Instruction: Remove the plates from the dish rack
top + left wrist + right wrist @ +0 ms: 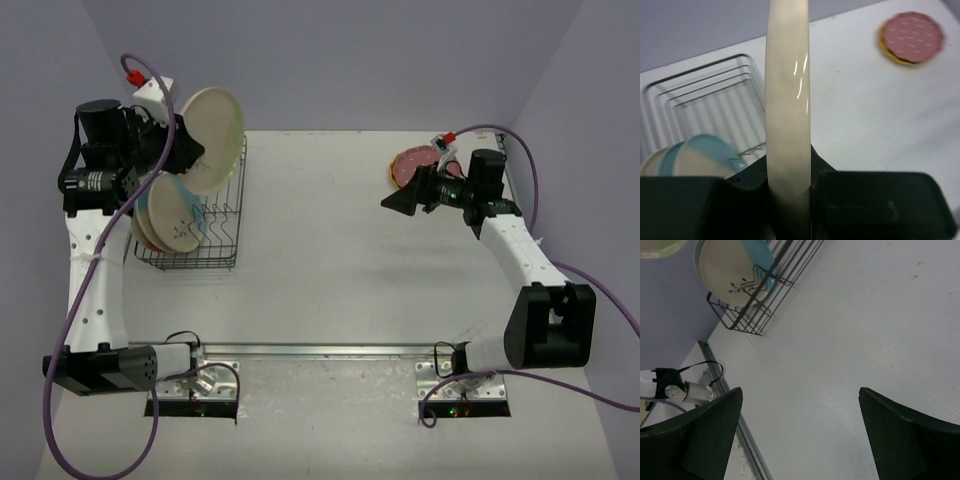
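My left gripper (185,152) is shut on the rim of a cream, green-tinted plate (212,132), which hangs tilted above the far end of the dish rack (222,262). The left wrist view shows that plate (787,90) edge-on, pinched between the jaws of the left gripper (790,200). Inside the dark wire rack lean a cream plate with a leaf sprig and blue rim (178,215) and another plate behind it (148,232). My right gripper (397,201) hovers open and empty over the table at the right. A dark pink dotted plate (412,164) lies on a yellow one behind it.
The right wrist view looks across bare tabletop between the open fingers (700,435) toward the rack (771,296) and the sprig plate (732,272). A metal rail (320,350) runs along the near edge by the arm bases. Purple walls enclose the table.
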### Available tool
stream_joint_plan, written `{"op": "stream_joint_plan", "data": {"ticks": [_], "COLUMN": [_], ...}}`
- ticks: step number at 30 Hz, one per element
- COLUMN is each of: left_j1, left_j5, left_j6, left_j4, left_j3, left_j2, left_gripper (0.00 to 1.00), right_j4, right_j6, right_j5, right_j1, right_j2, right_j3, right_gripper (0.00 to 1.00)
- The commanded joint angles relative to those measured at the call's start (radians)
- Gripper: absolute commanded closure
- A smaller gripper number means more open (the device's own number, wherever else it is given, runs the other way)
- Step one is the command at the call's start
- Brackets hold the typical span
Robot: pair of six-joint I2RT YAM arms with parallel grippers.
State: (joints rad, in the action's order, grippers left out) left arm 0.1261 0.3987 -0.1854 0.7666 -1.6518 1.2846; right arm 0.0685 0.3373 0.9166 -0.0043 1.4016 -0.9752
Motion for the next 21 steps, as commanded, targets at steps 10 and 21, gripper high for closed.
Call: {"op": "stream_joint_plan", "data": {"ticks": [10,21], "left_j1": [-0.028,-0.115], "left_j5": [0.965,1.023], "left_j6": [0.085,0.065], "left_j4": [-0.078,-0.072], "left_j3": [0.212,0.309], "left_j2": [-0.010,0.001], "left_gripper": [1.00,1.00], "right_j4": [-0.234,-0.387], "right_j6": [0.140,0.311], "right_j5": [0.142,0.114], "right_j1": [0.259,0.425], "right_j2": [0.011,0.129], "right_j3": [-0.077,-0.148], "right_gripper": [0.01,0.02]}}
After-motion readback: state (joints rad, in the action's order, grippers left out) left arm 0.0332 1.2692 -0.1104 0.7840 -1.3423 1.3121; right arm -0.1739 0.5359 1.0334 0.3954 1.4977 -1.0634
